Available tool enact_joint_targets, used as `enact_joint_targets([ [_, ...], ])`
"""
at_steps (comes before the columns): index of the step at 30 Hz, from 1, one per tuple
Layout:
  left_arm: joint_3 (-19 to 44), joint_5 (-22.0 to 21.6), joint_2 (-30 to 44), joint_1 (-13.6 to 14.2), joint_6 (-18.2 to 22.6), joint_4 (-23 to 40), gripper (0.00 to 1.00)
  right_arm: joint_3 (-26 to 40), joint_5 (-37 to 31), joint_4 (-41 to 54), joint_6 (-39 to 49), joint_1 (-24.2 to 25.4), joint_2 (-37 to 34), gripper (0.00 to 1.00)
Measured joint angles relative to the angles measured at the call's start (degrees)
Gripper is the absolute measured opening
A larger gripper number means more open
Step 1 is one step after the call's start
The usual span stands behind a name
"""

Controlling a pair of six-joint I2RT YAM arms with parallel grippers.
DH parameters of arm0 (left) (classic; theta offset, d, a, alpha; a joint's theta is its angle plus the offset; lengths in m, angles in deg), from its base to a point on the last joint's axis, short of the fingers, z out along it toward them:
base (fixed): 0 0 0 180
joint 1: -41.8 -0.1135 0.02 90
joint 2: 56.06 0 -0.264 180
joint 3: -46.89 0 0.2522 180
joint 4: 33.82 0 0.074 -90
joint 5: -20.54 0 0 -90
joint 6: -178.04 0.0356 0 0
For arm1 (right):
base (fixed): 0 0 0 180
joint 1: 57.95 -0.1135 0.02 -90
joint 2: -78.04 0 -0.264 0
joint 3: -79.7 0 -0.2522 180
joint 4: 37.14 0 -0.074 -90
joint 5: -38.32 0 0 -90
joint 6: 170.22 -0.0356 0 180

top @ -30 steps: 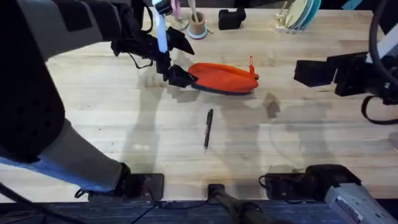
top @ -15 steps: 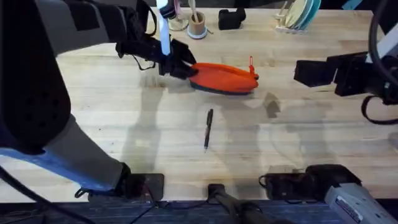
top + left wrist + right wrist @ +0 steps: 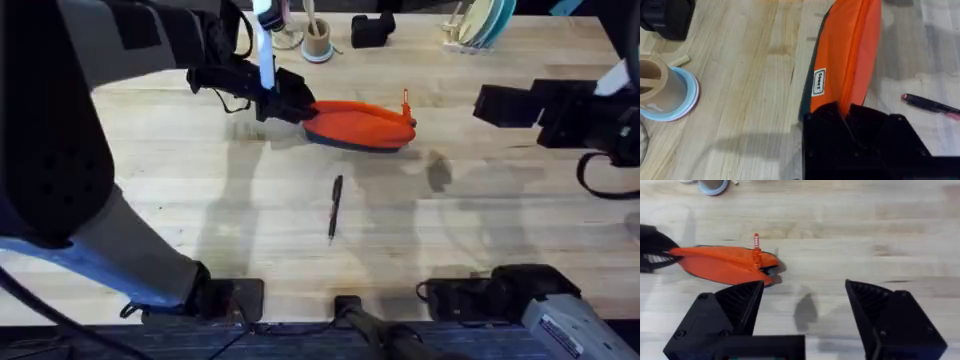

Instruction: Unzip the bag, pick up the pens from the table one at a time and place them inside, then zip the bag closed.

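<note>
The bag [image 3: 360, 124] is seen lying on the table [image 3: 200, 190] in the upper middle of the overhead frame, with its small pull tab [image 3: 405, 98] standing up at its right end. Its left end is clamped between the fingers of the left gripper [image 3: 296, 108] (in the left wrist view the orange fabric goes in between the two black fingers). The pen [image 3: 335, 207] lies below the bag, well apart from it. The right gripper [image 3: 802, 300] is held at the right of the frame, away from the bag, its fingers wide apart with nothing between them.
</note>
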Motion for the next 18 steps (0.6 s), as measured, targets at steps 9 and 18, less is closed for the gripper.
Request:
enact_joint_targets([
  [9,0.00,0.00,0.00,0.00,0.00,0.00,0.044,0.09,9.89,-1.05,-4.87,0.00,-7.64,0.997],
  [18,0.00,0.00,0.00,0.00,0.00,0.00,0.044,0.09,20.15,-7.23,-8.22,0.00,-16.42,0.997],
])
